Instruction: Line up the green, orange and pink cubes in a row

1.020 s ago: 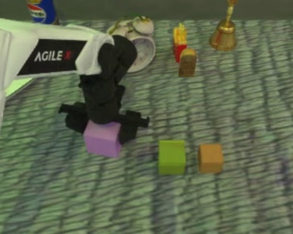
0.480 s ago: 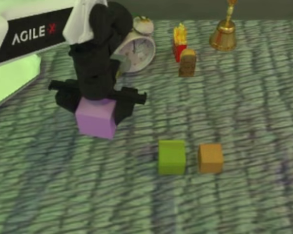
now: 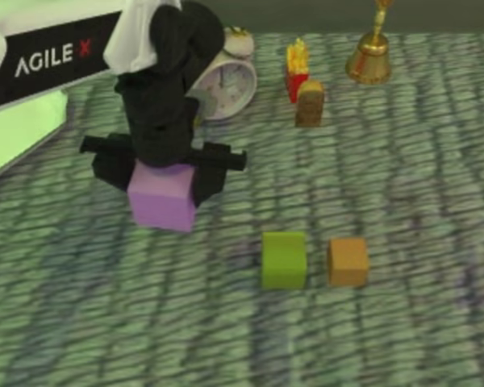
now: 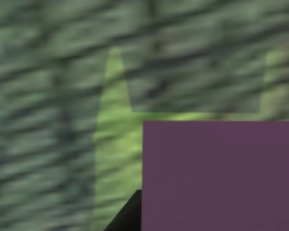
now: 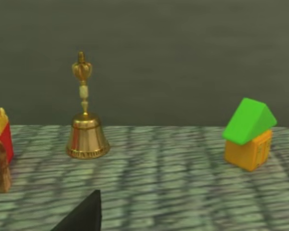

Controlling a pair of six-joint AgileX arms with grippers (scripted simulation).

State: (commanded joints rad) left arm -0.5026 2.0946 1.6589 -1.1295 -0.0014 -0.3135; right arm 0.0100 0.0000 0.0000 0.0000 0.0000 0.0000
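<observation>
The pink cube (image 3: 161,205) hangs above the table at left of centre, with my left gripper (image 3: 165,179) shut on it from above. In the left wrist view the pink cube (image 4: 221,173) fills the lower right, with one dark fingertip (image 4: 127,216) against its side. The green cube (image 3: 284,260) and the smaller orange cube (image 3: 348,261) stand side by side on the mat right of centre, a small gap between them. My right arm is out of the top view. Its gripper (image 5: 127,219) is open, with one fingertip (image 5: 86,216) showing, facing the back right of the table.
Along the back edge stand an alarm clock (image 3: 226,76), a red fries box (image 3: 297,68), a brown toast figure (image 3: 310,103) and a gold bell (image 3: 371,52). A small orange house with a green roof (image 5: 248,134) sits to the right of the bell.
My left gripper has risen with the pink cube and carried it left and toward the back, then drifted slightly right. The green and orange cubes have not moved.
</observation>
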